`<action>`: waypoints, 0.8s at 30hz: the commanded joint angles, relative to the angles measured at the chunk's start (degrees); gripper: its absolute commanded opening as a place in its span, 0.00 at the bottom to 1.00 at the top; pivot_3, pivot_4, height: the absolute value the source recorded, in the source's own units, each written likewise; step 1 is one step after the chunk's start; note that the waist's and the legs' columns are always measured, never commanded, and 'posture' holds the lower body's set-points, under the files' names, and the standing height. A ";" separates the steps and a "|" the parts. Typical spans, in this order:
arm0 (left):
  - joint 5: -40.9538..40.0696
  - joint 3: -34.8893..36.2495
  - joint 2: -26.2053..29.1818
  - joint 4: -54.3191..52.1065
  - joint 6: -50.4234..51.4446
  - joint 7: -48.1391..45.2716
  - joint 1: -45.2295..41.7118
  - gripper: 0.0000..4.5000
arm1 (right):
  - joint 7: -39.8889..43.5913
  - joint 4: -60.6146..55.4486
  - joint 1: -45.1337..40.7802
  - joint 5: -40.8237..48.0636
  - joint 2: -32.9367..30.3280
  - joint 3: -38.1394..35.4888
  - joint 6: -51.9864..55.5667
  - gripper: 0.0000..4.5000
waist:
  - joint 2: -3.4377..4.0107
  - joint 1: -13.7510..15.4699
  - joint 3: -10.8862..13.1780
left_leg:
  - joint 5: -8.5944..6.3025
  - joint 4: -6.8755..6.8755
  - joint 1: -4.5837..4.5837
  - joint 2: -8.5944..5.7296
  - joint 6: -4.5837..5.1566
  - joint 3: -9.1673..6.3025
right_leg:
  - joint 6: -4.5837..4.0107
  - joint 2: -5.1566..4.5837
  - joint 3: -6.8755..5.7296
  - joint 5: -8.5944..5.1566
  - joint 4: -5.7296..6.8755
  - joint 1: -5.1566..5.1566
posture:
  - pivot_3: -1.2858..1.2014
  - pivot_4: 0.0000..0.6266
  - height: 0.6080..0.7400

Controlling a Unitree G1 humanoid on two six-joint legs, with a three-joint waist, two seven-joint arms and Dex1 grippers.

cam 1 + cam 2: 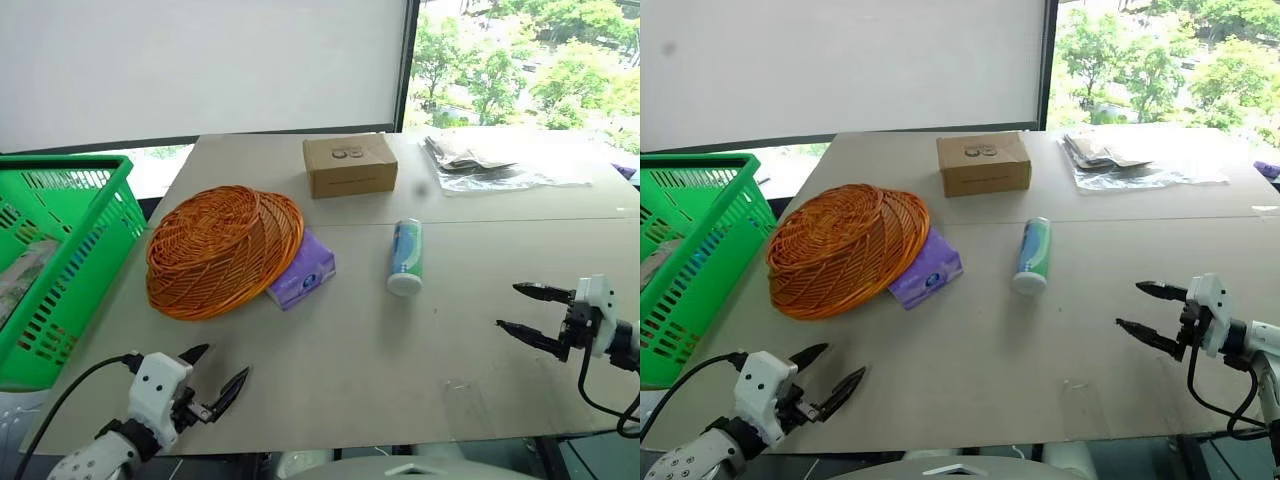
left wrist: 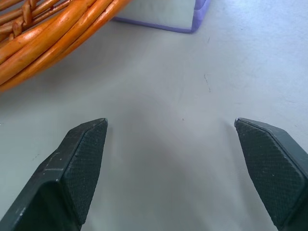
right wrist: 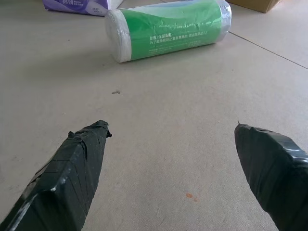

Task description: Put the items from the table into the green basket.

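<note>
Both claws hang released over the bench (image 1: 420, 380) — left claw (image 1: 218, 376) at seven o'clock, right claw (image 1: 522, 310) at four. The plastic-wrapped roll lies mid-bench; the tissue pack (image 1: 305, 268) sits tucked under an overturned wicker bowl (image 1: 222, 248) — green basket (image 1: 60, 260) at nine.

head stereo pair looking down over table (image 1: 400, 400), left wrist cam low near wicker bowl (image 2: 43, 38), right wrist cam low facing roll (image 3: 168, 30), both seen from head

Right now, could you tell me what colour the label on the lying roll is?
Green, on a white roll; the right wrist view shows it best.
</note>
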 commanded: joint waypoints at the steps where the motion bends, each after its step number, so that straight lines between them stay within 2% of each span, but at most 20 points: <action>1: -2.01 1.18 0.16 -1.30 -1.31 -1.49 0.82 0.97 | 1.00 1.37 -1.69 0.33 0.13 -1.53 -2.15 1.00 | -0.02 -0.01 0.01 | 0.00 0.00 0.00 0.00 0.00 0.00 | 0.00 0.00 0.00 0.00 0.00 0.00 | 0.59 0.02 1.00; 7: -3.64 2.59 -1.56 -2.06 -1.82 -1.03 0.89 0.97 | 2.10 3.10 -2.12 -0.12 0.89 -0.75 -3.55 1.00 | 0.02 0.03 0.13 | 0.00 0.00 0.00 0.01 0.00 -0.01 | 0.00 0.00 -0.01 0.00 0.00 0.00 | 0.60 0.02 1.00; 10: -1.30 2.65 -2.08 -0.91 -3.26 0.20 0.22 0.97 | 2.06 3.01 -2.57 -0.30 0.96 -0.62 -3.39 1.00 | 0.00 0.07 0.15 | 0.00 0.00 0.00 0.00 0.00 -0.01 | 0.00 0.00 -0.01 0.00 0.01 0.00 | 0.60 0.02 1.00; 13: 8.19 1.00 -3.18 2.03 -8.73 5.23 0.20 0.97 | 1.59 3.32 -3.25 -0.64 1.08 -0.77 -3.70 1.00 | 0.02 0.11 0.17 | 0.00 0.00 0.00 0.00 0.00 0.00 | 0.00 0.02 0.00 0.00 0.01 0.00 | 0.60 0.02 1.00; 19: 17.93 -0.30 -8.23 1.26 -13.65 14.52 0.19 0.97 | 2.87 0.81 -1.56 0.42 0.97 -0.65 -2.51 1.00 | -0.07 0.51 0.23 | 0.00 0.00 -0.01 -0.01 0.00 0.05 | 0.01 -0.04 0.04 0.01 -0.01 0.00 | 0.59 0.02 1.00; 21: 24.36 -1.27 -8.48 1.26 -18.21 17.63 0.53 0.97 | 3.78 -3.63 0.04 2.34 0.92 -0.14 0.16 1.00 | -0.06 0.75 0.22 | 0.00 0.01 -0.01 -0.01 0.00 -0.01 | 0.01 -0.05 0.00 0.01 0.00 0.01 | 0.59 0.02 1.00; 24: 38.70 -1.34 -7.04 2.83 -27.18 26.41 -0.17 0.97 | 4.12 -11.87 2.30 5.42 0.62 0.99 5.60 1.00 | -0.02 0.74 0.23 | 0.00 0.00 -0.01 0.05 0.00 -0.15 | -0.01 -0.07 0.00 0.00 0.03 0.02 | 0.59 0.02 1.00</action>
